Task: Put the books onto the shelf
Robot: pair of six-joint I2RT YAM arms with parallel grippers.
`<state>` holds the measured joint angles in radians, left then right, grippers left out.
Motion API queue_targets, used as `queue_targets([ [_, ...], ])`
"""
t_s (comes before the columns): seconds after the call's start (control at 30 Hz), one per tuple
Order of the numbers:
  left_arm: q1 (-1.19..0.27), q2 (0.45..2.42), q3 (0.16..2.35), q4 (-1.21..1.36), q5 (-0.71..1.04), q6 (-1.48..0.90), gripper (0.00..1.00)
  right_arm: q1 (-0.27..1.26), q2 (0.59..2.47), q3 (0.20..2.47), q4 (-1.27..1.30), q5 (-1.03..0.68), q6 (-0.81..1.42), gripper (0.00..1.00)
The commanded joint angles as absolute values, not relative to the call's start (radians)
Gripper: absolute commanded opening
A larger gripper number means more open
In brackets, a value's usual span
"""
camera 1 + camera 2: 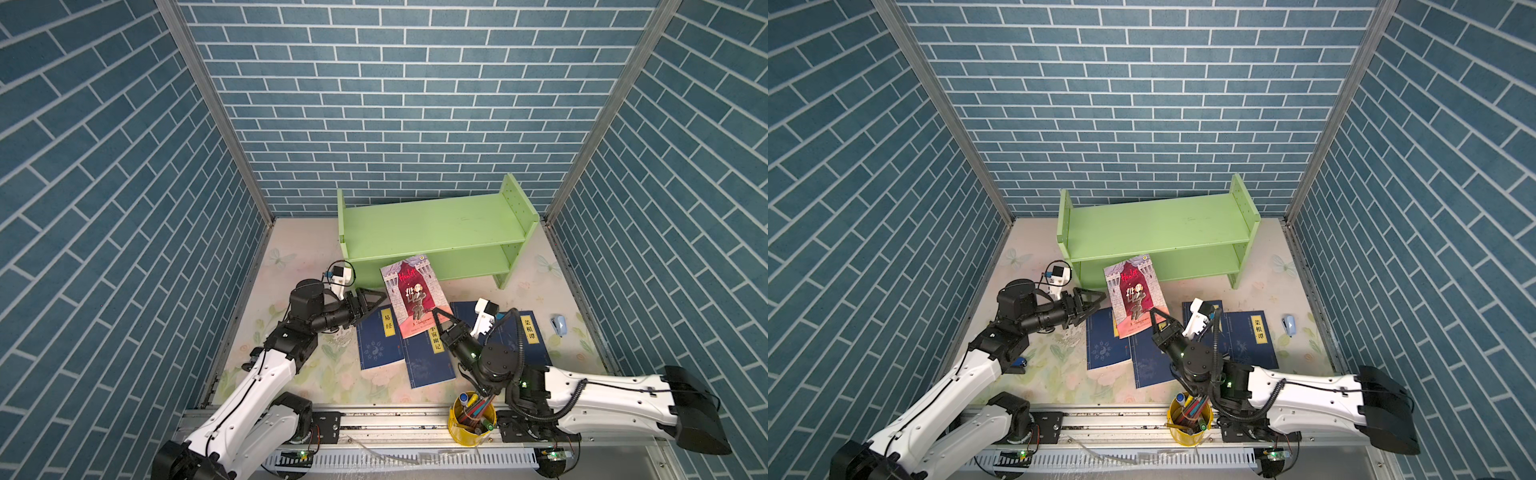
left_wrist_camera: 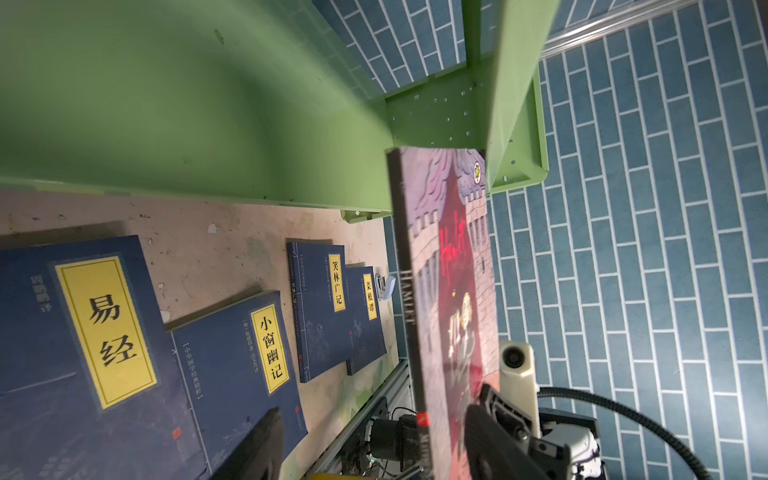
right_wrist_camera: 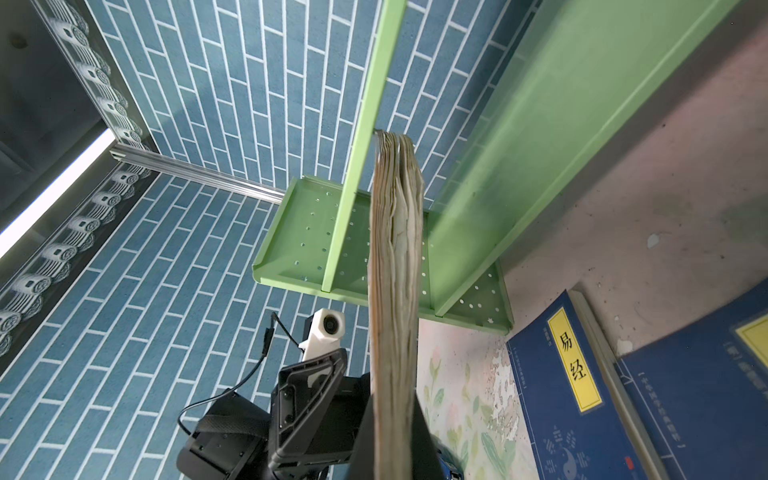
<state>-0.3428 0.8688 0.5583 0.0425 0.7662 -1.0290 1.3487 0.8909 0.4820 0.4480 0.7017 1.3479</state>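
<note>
The left gripper (image 1: 380, 301) hangs beside the spine of the red-and-grey book (image 1: 411, 295), its jaws spread wide and gripping nothing. That book is lifted off the table (image 1: 299, 266) and tilted, its top corner seemingly at the front of the green shelf's (image 1: 432, 232) lower tier, though contact is unclear. The right gripper (image 1: 439, 314) is clenched on its lower right corner, and the navy books (image 1: 428, 365) lie flat below.

Red book (image 1: 415, 296) aloft, tilted, before green shelf (image 1: 432, 224) — navy books (image 1: 377, 347) (four) flat.
</note>
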Motion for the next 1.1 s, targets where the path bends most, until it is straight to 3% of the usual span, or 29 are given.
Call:
queue_targets([
  [0.0,-0.340,0.821,0.543,-0.009,0.824,-0.904,0.77,1.328,0.765,0.570,0.123,0.650,1.272,0.00],
  [0.17,-0.337,0.779,0.581,-0.111,0.935,-0.705,0.79,1.304,0.621,0.687,-0.303,0.579,1.272,0.00],
  [0.47,-0.330,0.855,0.648,-0.126,1.184,-0.646,0.81,1.284,0.522,0.870,-0.681,0.422,1.105,0.00],
  [0.6,-0.330,0.888,0.684,-0.097,1.311,-0.632,0.82,1.284,0.527,0.954,-0.753,0.346,0.988,0.00],
  [0.9,-0.324,0.893,0.682,-0.110,1.291,-0.612,0.82,1.262,0.751,1.160,-0.808,0.035,0.831,0.00],
  [1.07,-0.304,0.874,0.695,-0.246,1.303,-0.495,0.82,1.215,0.833,1.210,-0.772,-0.083,0.812,0.00],
])
